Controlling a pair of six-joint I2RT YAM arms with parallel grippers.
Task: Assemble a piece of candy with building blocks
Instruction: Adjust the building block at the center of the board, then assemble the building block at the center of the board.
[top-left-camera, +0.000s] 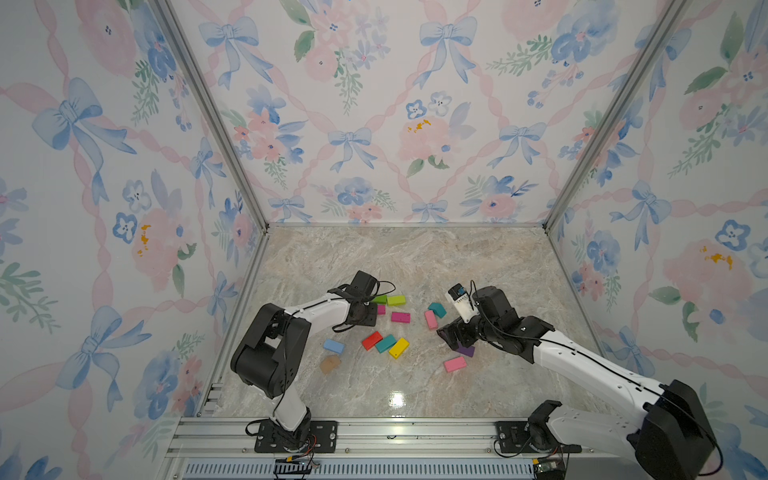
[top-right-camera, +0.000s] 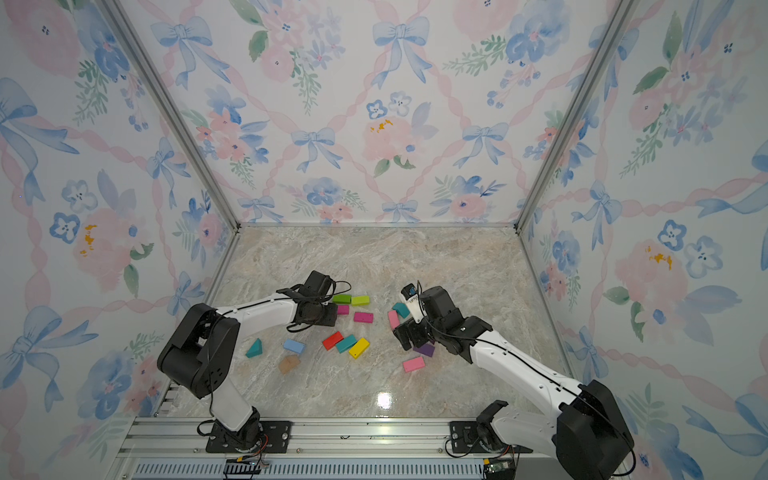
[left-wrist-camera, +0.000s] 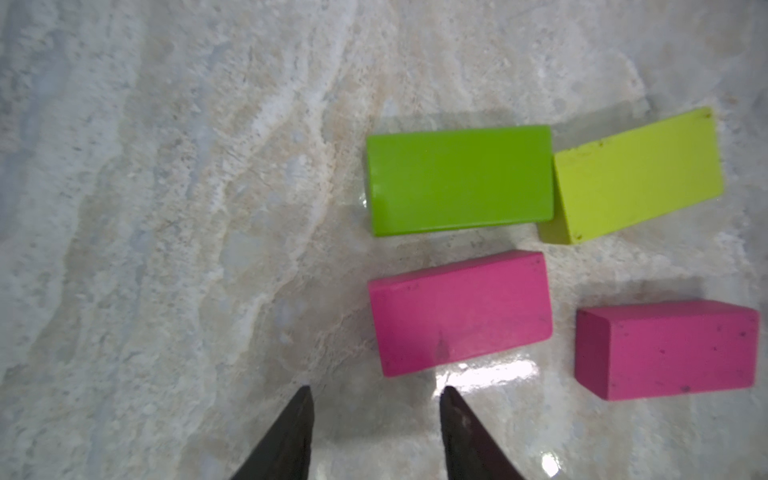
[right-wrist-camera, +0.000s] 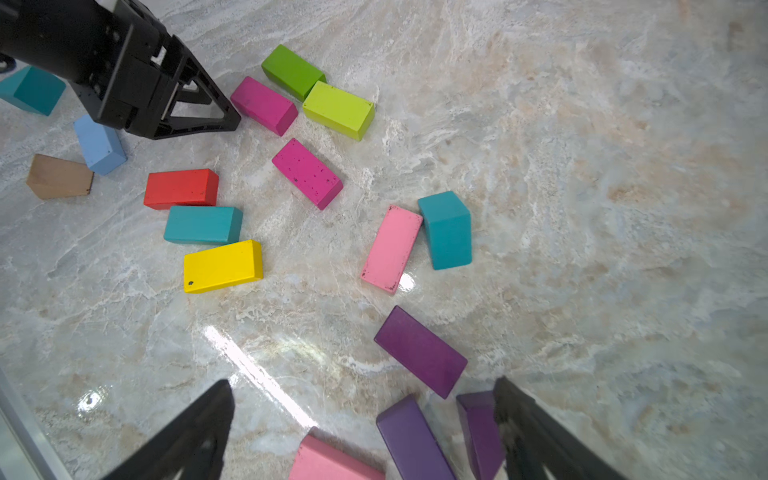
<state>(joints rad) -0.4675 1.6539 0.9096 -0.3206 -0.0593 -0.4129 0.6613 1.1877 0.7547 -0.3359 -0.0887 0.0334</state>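
Left fingers (left-wrist-camera: 291, 440) hover narrowly parted near a magenta block (left-wrist-camera: 459, 311); right fingers (right-wrist-camera: 191, 436) spread wide over purple blocks (right-wrist-camera: 419, 351).

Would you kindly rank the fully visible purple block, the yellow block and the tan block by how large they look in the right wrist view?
1. purple block, though it lies nearest the camera, so its lead is unsure.
2. yellow block.
3. tan block, smallest-looking and farthest away.
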